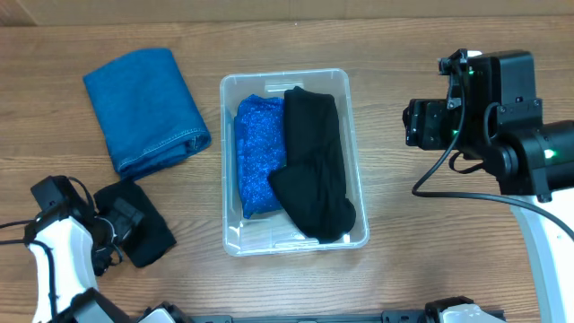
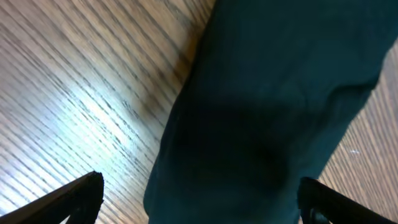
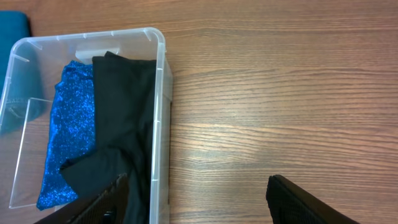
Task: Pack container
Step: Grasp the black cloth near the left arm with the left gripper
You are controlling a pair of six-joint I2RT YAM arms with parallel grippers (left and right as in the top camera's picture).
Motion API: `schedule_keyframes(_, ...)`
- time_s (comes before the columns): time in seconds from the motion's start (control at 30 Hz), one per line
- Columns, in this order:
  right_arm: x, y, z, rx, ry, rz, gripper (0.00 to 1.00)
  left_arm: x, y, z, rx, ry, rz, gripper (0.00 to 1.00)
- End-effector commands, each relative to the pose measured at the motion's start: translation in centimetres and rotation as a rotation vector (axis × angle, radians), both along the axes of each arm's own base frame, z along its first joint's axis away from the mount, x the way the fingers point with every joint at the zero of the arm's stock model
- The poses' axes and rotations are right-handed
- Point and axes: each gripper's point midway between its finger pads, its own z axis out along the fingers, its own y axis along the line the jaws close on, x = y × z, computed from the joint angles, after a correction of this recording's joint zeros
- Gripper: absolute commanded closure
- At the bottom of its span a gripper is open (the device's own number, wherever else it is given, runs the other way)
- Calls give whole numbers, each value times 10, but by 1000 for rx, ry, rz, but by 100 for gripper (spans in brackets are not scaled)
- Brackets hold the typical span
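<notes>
- Clear plastic stands out first from overhead. The container sits mid-tabletop, a rectangle with rounded corners, a raised rim and see-through walls.
- Inside it, a glittery blue cloth lies along the left half. A matte black cloth lies along the right half and laps over the blue one's lower end. I judge they lie lengthwise, side by side, to save floor space.
- Outside it, a folded blue cloth, denim-like with a stitched hem, lies close by at the upper left. A small dark cloth lies at the lower left.
- From the left wrist, that small dark cloth is soft and limp and fills most of the frame over glossy wood grain. My left end effector is spread wide, one finger at each lower corner, straddling the cloth with nothing pinched. I read that as lined up for a pick.
- From the right wrist, my right end effector is also wide and empty. It hangs over bare wood just beside the container's right wall, probably parked aside to keep the opening free.
</notes>
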Motion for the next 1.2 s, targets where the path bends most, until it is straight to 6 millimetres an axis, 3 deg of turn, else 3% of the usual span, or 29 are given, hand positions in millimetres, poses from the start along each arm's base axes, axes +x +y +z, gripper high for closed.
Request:
schedule_keyframes(0.0,1,1,1,8,-5,3,24,-6,5,-9,12,43,23,0)
schedule_keyframes(0.27,1,1,1,8,-5,3,25,0,5,-40,-47,89,11,2)
schedule_keyframes(0.3,1,1,1,8,-5,3,25,4,0,-44,-80,76,-4,7)
schedule_keyframes(0.37,1,1,1,8,-5,3,25,18,-12,-46,-153,3,-71,29)
schedule_keyframes(0.43,1,1,1,8,-5,3,25,23,-18,-44,-185,-27,-79,44)
schedule_keyframes(0.57,1,1,1,8,-5,3,25,27,-22,-43,-209,-52,-102,94)
schedule_keyframes(0.63,1,1,1,8,-5,3,25,41,-35,-34,-282,-142,-144,96)
schedule_keyframes(0.73,1,1,1,8,-5,3,25,68,-59,2,-396,-352,-231,96)
schedule_keyframes(0.8,1,1,1,8,-5,2,25,79,-78,43,-467,-519,-284,96)
schedule_keyframes(0.9,1,1,1,7,-6,2,25,73,-104,103,-500,-654,-351,96)
schedule_keyframes(1.0,1,1,1,7,-6,2,25,64,-128,169,-409,-777,-480,96)
schedule_keyframes(1.1,1,1,1,7,-6,2,25,65,-175,236,-387,-896,-669,96)
schedule_keyframes(1.17,1,1,1,8,-5,2,25,68,-215,257,-402,-938,-826,96)
